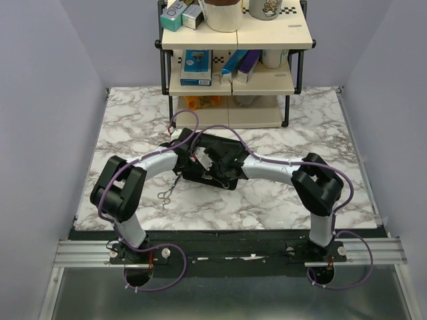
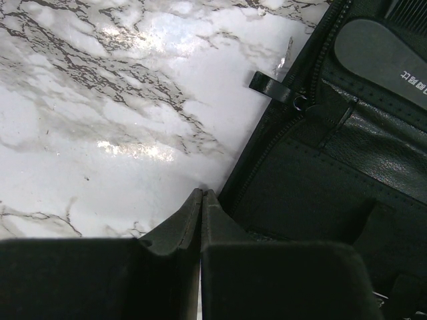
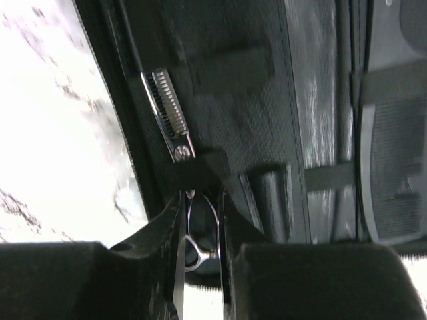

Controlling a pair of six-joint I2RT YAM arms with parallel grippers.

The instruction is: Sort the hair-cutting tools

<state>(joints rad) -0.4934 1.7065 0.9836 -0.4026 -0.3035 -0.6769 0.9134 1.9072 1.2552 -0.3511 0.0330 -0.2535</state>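
Right gripper pinching finger loop of toothed scissors, blade tucked under strap inside open pouch. Left gripper closed tight at pouch edge; can't tell whether it pins it. Plain scissors loose on table, near left arm. Risks: teeth snagging lining, pouch sliding on slick marble under any further push, loop slipping from narrow pinch.

Top view: bright, even overhead light. Soft shadows under both arms, toward near edge of desk.

Left wrist view: white glare patches on marble. Pouch dim, low detail. Left gripper close to lens, out of focus.

Right wrist view: marble overexposed. Pouch interior dark w/ blur. Scissors glint, approx. sharp.
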